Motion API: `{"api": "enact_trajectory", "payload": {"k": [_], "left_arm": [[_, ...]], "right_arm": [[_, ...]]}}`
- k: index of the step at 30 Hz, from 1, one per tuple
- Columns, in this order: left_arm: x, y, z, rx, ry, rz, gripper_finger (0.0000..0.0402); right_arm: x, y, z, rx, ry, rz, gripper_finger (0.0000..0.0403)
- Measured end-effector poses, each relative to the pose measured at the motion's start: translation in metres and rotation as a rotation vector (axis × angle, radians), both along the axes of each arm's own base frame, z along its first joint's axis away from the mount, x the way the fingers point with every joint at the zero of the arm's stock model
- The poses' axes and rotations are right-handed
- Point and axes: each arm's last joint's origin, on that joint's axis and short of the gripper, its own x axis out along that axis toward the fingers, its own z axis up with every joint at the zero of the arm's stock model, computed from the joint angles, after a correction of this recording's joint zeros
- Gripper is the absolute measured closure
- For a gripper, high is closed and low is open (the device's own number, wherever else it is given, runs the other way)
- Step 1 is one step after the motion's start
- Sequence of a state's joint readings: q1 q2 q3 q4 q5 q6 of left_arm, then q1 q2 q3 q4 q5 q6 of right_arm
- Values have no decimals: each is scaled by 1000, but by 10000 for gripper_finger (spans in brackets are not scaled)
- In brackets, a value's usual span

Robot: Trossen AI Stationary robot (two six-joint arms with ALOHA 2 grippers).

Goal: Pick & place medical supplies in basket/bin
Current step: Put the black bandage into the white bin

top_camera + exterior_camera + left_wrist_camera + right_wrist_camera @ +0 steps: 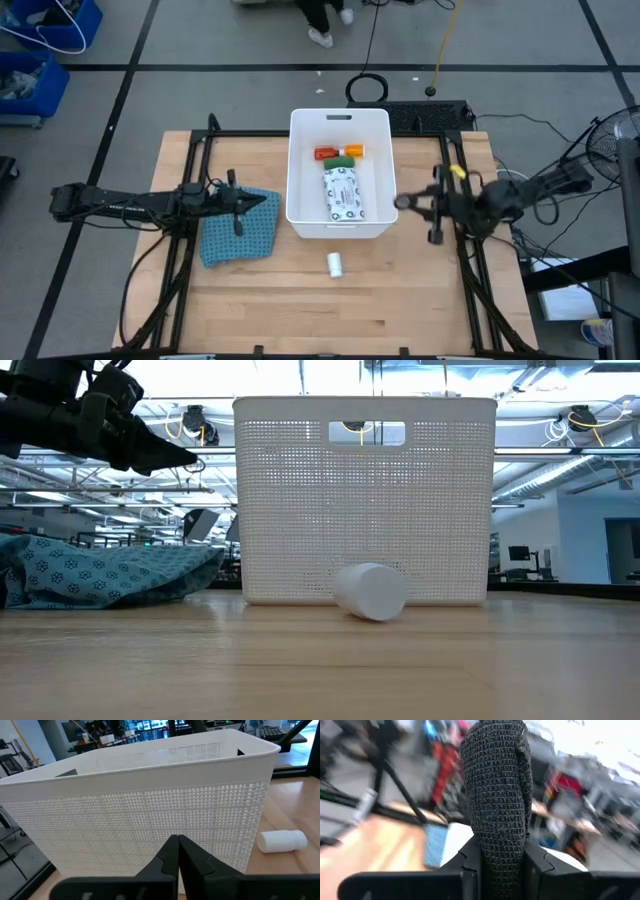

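Note:
The white bin (339, 229) stands mid-table and holds the red bottle (325, 154), orange bottle (353, 151), green block (340, 160) and white printed packet (343, 193). The white capped bottle lies on its side on the table, near of the bin (365, 500); it also shows in the low view (370, 591) and the left wrist view (281, 841). My left gripper (266, 201) is shut and hovers above the blue-teal cloth, facing the bin's left wall (150, 815). My right gripper (402, 202) is at the bin's right rim, shut on the black block (495, 785). My right gripper pinches the black block, a dark mesh-textured piece, between its two fingers at its lower part (501, 855). The rest of the block sticks out beyond the fingertips. The fingers come level from the table's right side, and the block is lifted clear of the table.
The blue-teal cloth (238, 232) lies crumpled left of the bin, under my left arm (100, 420). Bare wooden tabletop (400, 300) stretches along the near side around the white capped bottle. Blue crates (40, 50) and cables sit on the floor beyond the table.

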State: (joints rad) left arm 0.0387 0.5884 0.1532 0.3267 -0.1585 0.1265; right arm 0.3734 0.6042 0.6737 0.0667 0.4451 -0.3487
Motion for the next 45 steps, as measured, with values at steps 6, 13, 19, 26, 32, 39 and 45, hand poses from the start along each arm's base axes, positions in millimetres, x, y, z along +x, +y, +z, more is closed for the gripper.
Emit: {"api": "enact_trajectory", "payload": {"k": [6,13,19,26,32,39,45], "left_arm": [[0,0,0,0,0,0,392],[0,0,1,2,-13,0,392],[0,0,1,-1,-14,1,392],[0,0,1,-23,-10,3,392],[0,0,-2,-35,9,4,392],[0,0,-2,-40,17,4,392],[0,0,-2,-44,17,5,392]], "right_arm": [[26,-29,58,-10,154,-187,338],[75,-79,75,69,280,-194,338],[130,-128,49,203,427,-99,339],[185,-162,-3,271,657,-56,339],[197,-162,-23,276,900,-7,338],[195,-146,-30,311,1032,35,336],[186,-138,-35,220,1153,109,335]]}}
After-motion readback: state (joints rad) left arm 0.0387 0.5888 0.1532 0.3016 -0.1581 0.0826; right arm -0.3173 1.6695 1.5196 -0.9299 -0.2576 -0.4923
